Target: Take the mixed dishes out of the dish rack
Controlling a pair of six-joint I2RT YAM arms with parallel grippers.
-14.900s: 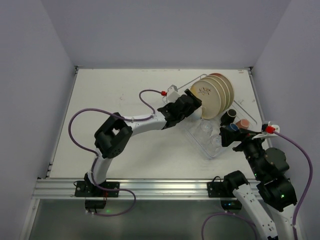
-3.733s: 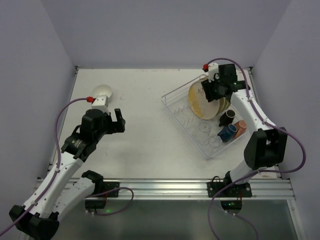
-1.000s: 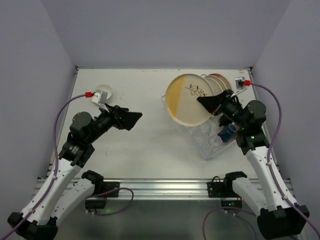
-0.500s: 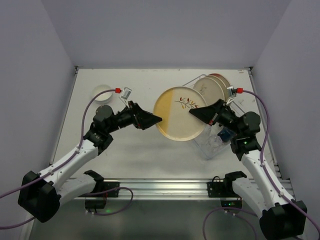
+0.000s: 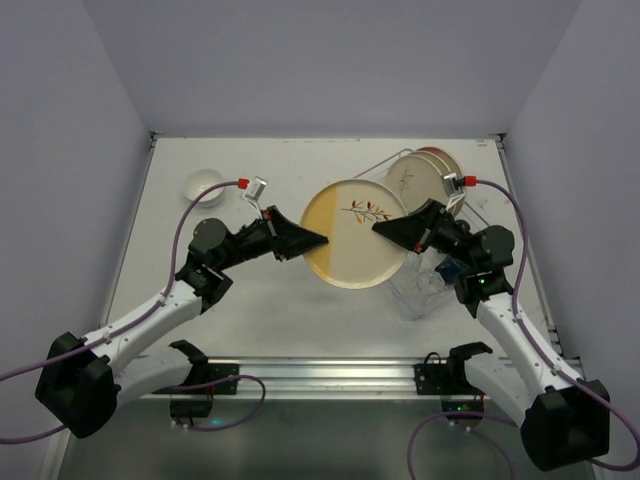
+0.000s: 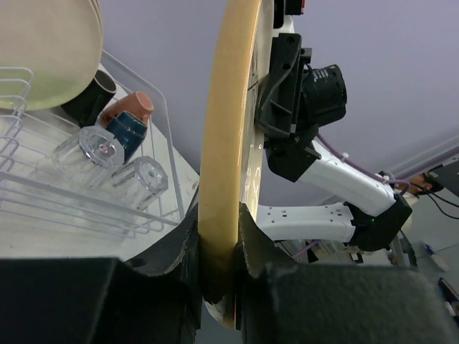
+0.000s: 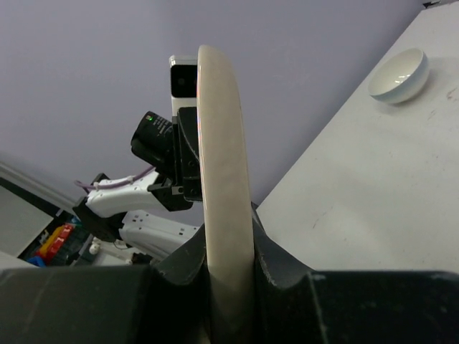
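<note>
A yellow-and-cream plate hangs above the surface between two arms, the left claw pinched on one rim, the right claw clamped on the opposite one. A clean handover likely means the right letting go only once the left holds firm. Behind, the rack carries two glasses, three cups and upright plates; a bowl sits far left.
</note>
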